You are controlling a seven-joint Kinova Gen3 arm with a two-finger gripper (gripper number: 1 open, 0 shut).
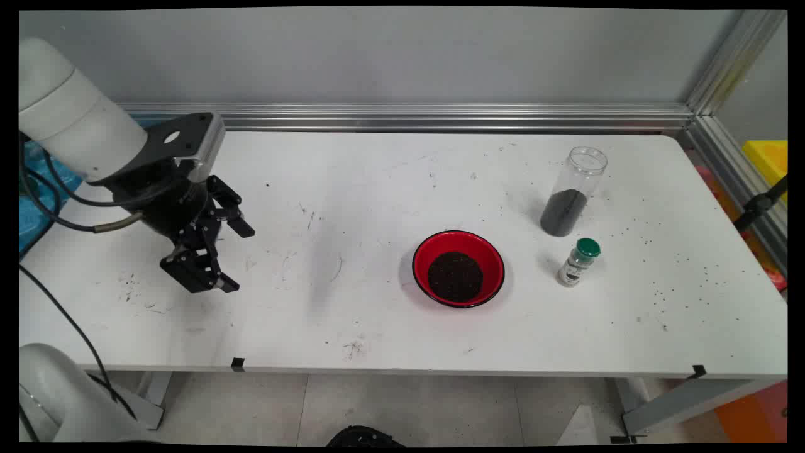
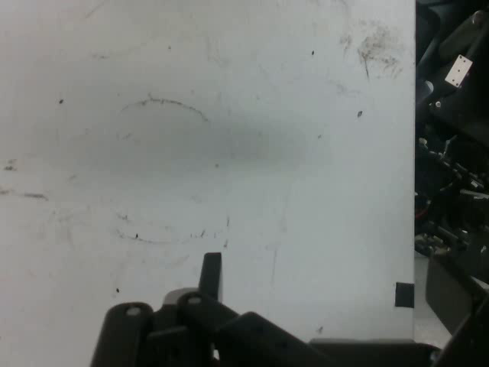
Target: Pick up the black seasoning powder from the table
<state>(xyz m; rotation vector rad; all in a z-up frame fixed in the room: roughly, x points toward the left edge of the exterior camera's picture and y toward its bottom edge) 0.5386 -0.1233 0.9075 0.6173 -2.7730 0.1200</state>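
Main view: the black two-finger gripper (image 1: 234,259) of the white arm hangs over the left part of the scuffed white table (image 1: 377,327), its fingers spread wide and nothing between them. Well apart from it, right of the table's middle, stands a round red bowl with a dark rim (image 1: 422,255) holding a mound of dark granules (image 1: 455,275). Farther right and toward the wall stands a tall clear plastic jar without a lid (image 1: 572,192), its lower part filled with dark powder, and just in front of it a small clear spice bottle with a green cap (image 1: 578,262). Loose dark specks (image 1: 692,251) lie scattered over the table's right end. No one thing is singled out here; the bowl is the nearest to the gripper, and even it is far off.

Hand view: only marked, bare tabletop lies ahead of the gripper, with the table's edge and a small black tape mark (image 2: 404,294) at the right; one finger (image 2: 211,273) rises from the dark linkage at the bottom.

The likely hazards, as a judgement: the open-topped jar is tall and narrow, so a glancing touch could tip it and spill the powder; the bottle could topple likewise; and the arm's hanging black cables (image 1: 56,217) could snag.
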